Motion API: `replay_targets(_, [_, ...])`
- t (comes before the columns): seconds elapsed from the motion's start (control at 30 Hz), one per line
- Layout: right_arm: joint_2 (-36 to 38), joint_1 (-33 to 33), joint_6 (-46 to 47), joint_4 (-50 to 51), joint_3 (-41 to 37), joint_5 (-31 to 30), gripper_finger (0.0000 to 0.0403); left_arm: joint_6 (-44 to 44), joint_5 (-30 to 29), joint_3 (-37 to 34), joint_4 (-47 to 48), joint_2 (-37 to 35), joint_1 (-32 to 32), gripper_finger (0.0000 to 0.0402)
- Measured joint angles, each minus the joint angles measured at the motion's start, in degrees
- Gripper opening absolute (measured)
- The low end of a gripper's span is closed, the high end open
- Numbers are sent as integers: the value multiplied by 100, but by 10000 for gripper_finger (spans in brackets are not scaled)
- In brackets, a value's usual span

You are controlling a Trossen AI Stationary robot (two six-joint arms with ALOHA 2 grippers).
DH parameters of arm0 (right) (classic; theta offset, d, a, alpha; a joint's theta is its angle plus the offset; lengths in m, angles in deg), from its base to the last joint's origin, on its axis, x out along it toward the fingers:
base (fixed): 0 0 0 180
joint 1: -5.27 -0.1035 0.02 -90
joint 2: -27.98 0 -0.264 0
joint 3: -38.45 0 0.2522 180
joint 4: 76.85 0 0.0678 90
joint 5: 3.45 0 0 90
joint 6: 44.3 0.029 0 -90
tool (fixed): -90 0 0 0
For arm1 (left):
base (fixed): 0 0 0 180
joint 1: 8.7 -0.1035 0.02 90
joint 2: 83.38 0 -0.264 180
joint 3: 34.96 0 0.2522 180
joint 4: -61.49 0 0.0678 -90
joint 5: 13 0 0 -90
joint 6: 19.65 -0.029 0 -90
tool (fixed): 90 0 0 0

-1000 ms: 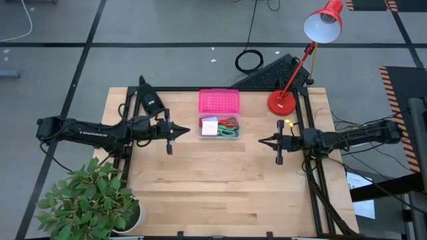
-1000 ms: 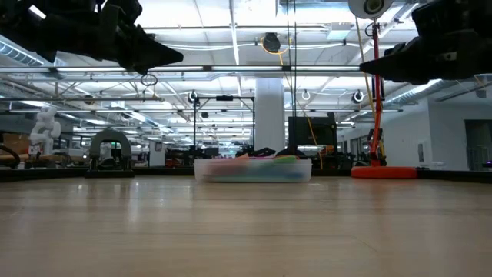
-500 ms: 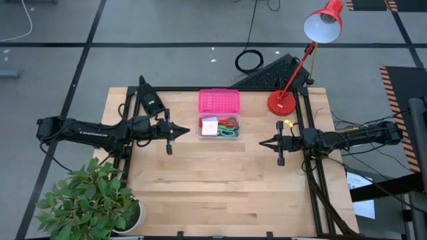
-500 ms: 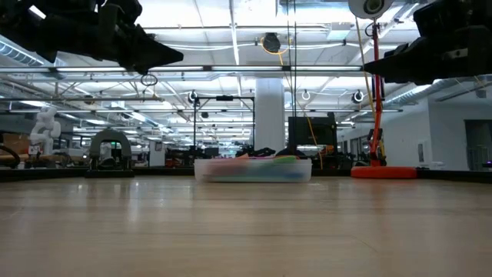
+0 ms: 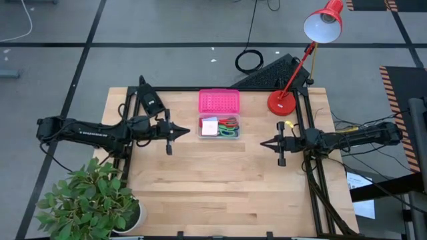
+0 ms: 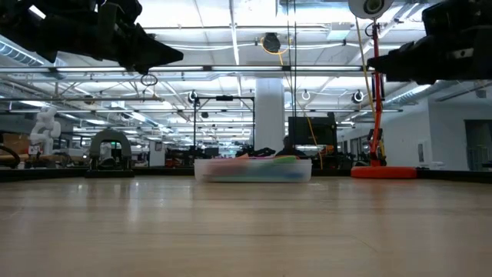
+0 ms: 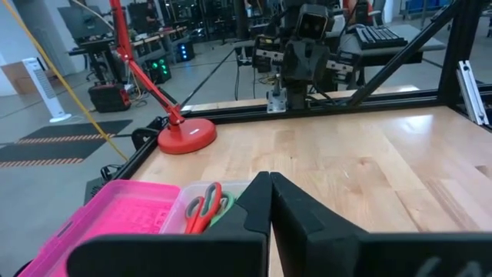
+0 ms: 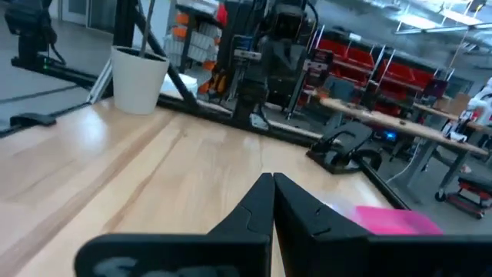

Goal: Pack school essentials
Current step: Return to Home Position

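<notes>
- the scissors, with red and green handles showing, lie in the clear box at the back middle of the desk, beside a small white and pink notepad in the same box.
- the pink lid lies flat, touching the box's far edge.
- the red desk lamp stands at the back right of the desk, its shade leaning out past the desk edge.
- the left end effector hangs above the desk just left of the box, fingers pressed together, gripping nothing.
- the right end effector hangs above the desk, well apart from the box on the right side, fingers together and empty.
- a potted plant sits at the front left corner.
</notes>
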Motion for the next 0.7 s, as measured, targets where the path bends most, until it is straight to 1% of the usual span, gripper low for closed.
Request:
replay_targets(0.1, [189, 0, -45, -17, -6, 0, 0, 2, 1, 0, 1, 2, 2, 3])
replay_targets(0.2, [473, 0, -89, 169, -12, -6, 0, 18, 3, 0, 2, 2, 2, 7])
replay_targets(0.3, [855, 0, -92, 459, -15, -9, 0, 55, 4, 2, 2, 2, 2, 10])
replay_targets(0.43, [1411, 0, -21, 951, -17, -9, 0, 57, 4, 2, 11, 2, 2, 3])
replay_targets(0.6, [2096, 2, 134, 1457, -21, 0, 0, 154, 6, 4, 70, 2, 2, 15])
replay_targets(0.7, [2451, 0, 198, 1822, -23, 6, 0, 184, 7, 4, 123, 2, 2, 13])
